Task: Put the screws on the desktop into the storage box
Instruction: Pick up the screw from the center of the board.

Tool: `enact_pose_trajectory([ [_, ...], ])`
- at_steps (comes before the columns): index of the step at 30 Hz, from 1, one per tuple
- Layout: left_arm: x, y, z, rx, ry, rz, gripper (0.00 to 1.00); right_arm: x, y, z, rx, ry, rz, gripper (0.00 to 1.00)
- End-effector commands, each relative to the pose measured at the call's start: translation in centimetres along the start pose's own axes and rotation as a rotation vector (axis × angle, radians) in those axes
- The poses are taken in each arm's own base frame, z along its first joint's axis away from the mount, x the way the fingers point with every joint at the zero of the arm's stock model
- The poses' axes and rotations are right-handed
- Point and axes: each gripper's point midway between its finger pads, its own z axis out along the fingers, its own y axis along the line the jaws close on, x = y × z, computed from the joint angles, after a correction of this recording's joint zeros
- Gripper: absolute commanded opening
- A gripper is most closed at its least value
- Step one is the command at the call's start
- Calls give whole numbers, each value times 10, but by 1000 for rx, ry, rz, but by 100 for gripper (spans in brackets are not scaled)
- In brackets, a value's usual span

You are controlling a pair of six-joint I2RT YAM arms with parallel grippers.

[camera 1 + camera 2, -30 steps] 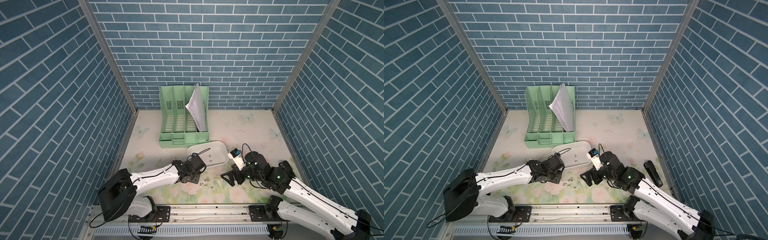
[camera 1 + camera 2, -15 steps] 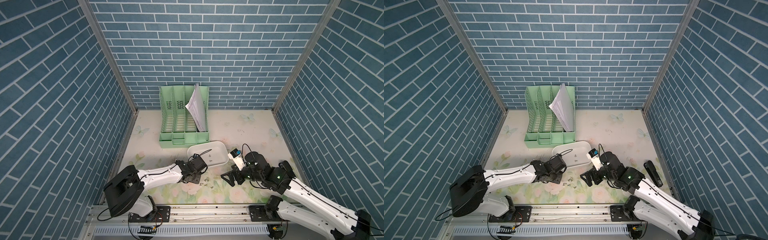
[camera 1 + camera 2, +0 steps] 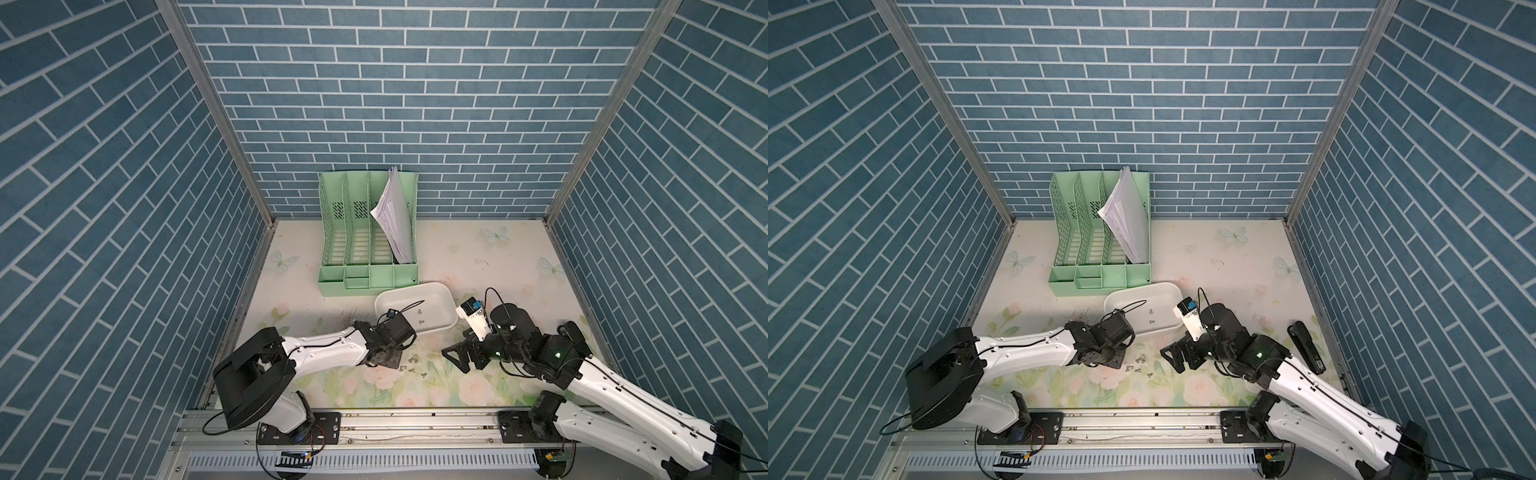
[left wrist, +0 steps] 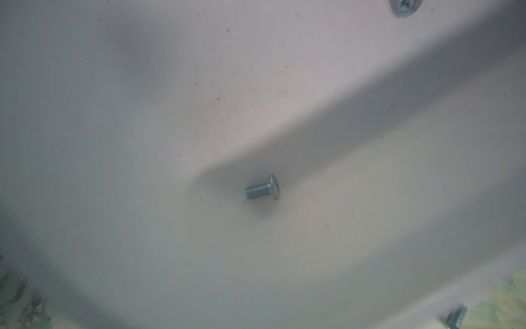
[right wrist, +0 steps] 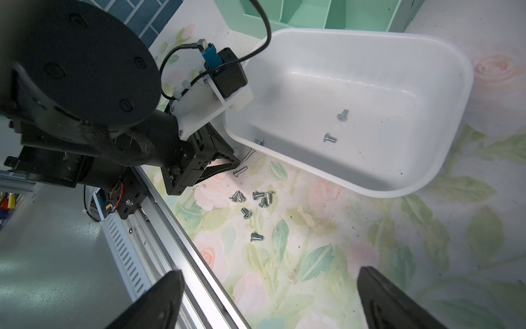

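Left gripper point(image 3: 390, 360) nudged toward screws point(image 3: 411, 368) (cannot tell if clenched), right gripper point(image 3: 459, 358) still wide

You are working in a lab test cell dressed as an office desk: blue brick-patterned wall panels point(image 3: 374, 104) framed by aluminium posts point(image 3: 217, 112), a rail point(image 3: 415, 426) carrying the left arm point(image 3: 324, 353) and right arm point(image 3: 615, 390), a floral counter point(image 3: 478, 257), a green file organiser point(image 3: 365, 282) with papers point(image 3: 395, 220), perhaps a stapler point(image 3: 1306, 347)

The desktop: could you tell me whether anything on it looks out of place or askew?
Yes. Loose screws lie scattered on the desktop beside the box, only a few inside it. The papers lean askew in the organiser.
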Motion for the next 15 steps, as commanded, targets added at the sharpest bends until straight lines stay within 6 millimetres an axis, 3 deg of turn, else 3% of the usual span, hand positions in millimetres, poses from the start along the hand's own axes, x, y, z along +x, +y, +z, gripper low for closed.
enact_pose_trajectory([
  [1, 6, 3, 5, -20, 14, 19, 24, 5, -1, 1, -5, 8, 22, 100],
  [15, 3, 0, 1, -6, 13, 26, 14, 5, -1, 1, -5, 8, 21, 100],
])
